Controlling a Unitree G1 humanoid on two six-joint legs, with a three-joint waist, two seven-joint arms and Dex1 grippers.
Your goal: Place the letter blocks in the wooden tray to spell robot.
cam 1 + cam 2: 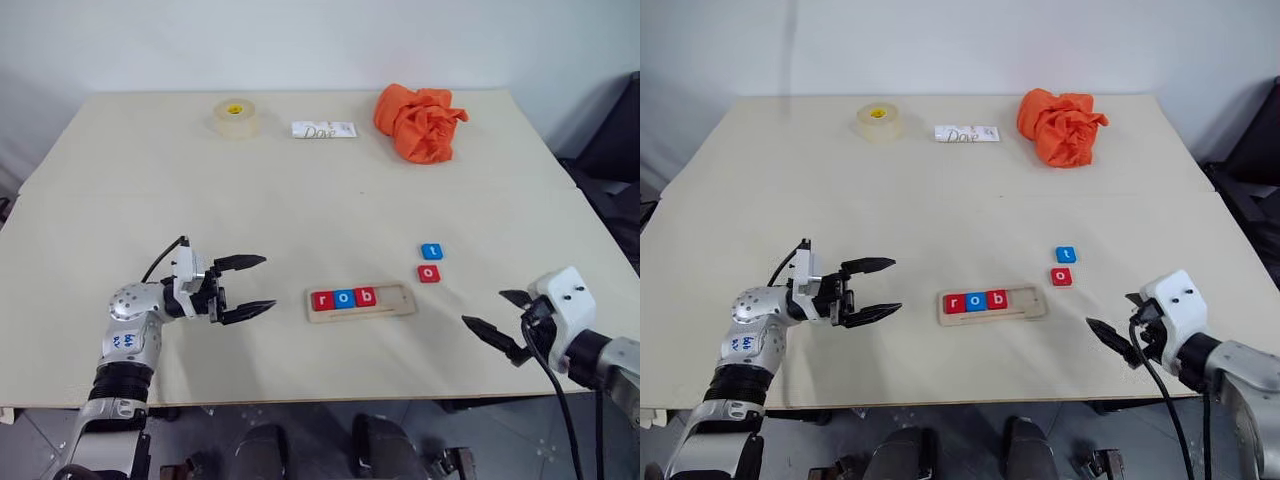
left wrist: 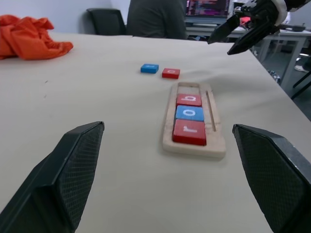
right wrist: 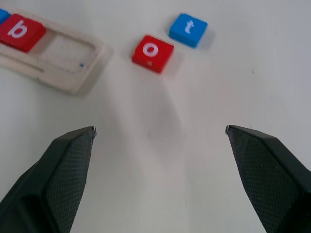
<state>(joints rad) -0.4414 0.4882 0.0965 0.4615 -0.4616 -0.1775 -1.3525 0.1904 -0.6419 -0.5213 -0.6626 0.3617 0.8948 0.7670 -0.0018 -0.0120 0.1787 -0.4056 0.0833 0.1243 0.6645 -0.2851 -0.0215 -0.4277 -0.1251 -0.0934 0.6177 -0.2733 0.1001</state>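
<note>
The wooden tray [image 1: 400,300] lies near the table's front edge, in the middle. Its left part holds three letter blocks side by side: red r [image 1: 322,300], blue o [image 1: 344,298] and red b [image 1: 366,296]. The tray's right part is bare. Two loose blocks lie on the table just beyond its right end, blue t [image 1: 431,251] and red o [image 1: 429,273]. My left gripper [image 1: 268,283] is open and empty, pointing at the tray from its left, apart from it. My right gripper [image 1: 485,308] hangs open and empty to the right of the tray, nearer than the loose blocks.
At the far side of the table are a tape roll [image 1: 236,118], a white Dove wrapper [image 1: 323,129] and a crumpled orange cloth [image 1: 420,122]. The left wrist view has a seated person [image 2: 155,19] beyond the table's right edge.
</note>
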